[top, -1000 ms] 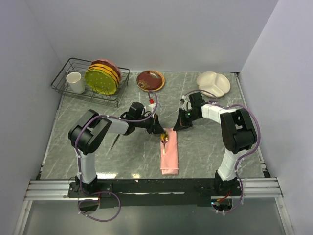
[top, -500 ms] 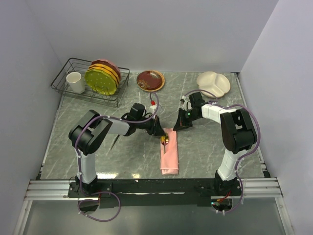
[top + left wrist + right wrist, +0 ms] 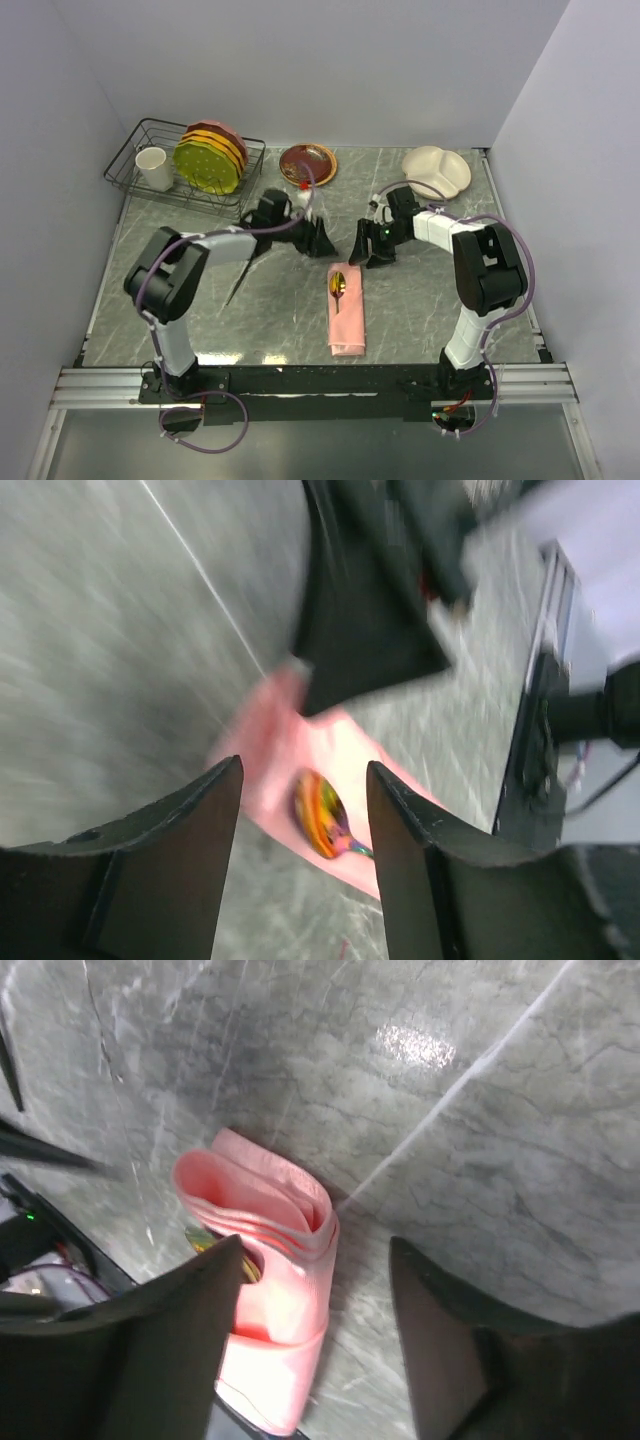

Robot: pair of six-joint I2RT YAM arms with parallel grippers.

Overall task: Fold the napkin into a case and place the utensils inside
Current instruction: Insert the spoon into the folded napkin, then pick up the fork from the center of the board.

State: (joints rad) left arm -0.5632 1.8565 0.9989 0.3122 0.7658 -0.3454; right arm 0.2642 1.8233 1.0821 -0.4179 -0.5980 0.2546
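Grey marble table [image 3: 420,300] w/ case [image 3: 347,325], dark utensil [image 3: 238,285], rack [image 3: 130,165], brown plate [image 3: 307,164], white dish [image 3: 437,170]

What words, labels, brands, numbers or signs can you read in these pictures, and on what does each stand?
None: no readable text in any view.
The case, the spoon, the white cup and the plates bear no writing.
The left wrist view is too blurred to show small print.

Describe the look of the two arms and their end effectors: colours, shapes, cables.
Both the left arm and right arm have rounded black joint housings, pale grey links and purple cables looping alongside. The left end effector and right end effector each carry two flat black wedge-shaped fingers. A green light glows near the right wrist.
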